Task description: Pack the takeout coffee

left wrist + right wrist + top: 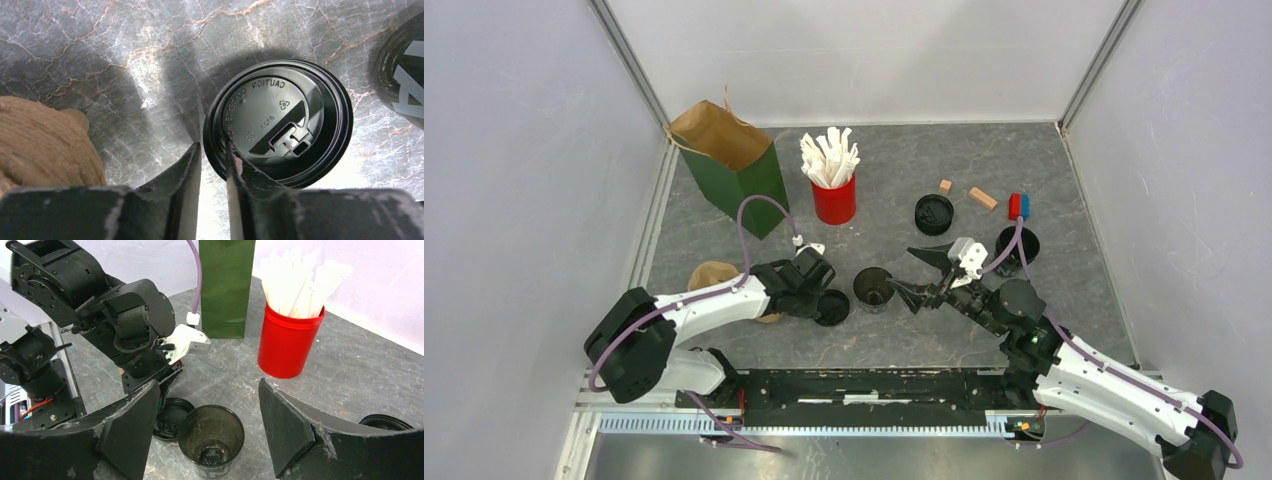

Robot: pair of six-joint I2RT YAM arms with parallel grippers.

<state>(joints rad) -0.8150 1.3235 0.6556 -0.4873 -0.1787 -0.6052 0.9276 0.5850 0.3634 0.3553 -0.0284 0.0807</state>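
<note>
The takeout coffee is a short black cup (873,288) standing open and upright mid-table, empty inside (211,437), its white lettering showing in the left wrist view (406,75). Its flat black lid (833,307) lies on the table just left of the cup (280,120) (169,417). My left gripper (821,299) (212,147) straddles the lid's near-left rim: one finger stands outside the edge, the other over the lid, with a narrow gap between them. My right gripper (913,275) (207,384) is open wide just right of the cup, its fingers apart from it.
A green paper bag (736,172) stands at the back left, with a red cup of white sticks (834,196) beside it. A second black lid (934,213), another black cup (1017,245), wooden blocks (982,197) and a red-blue block (1018,206) lie right. A brown lump (712,274) sits under the left arm.
</note>
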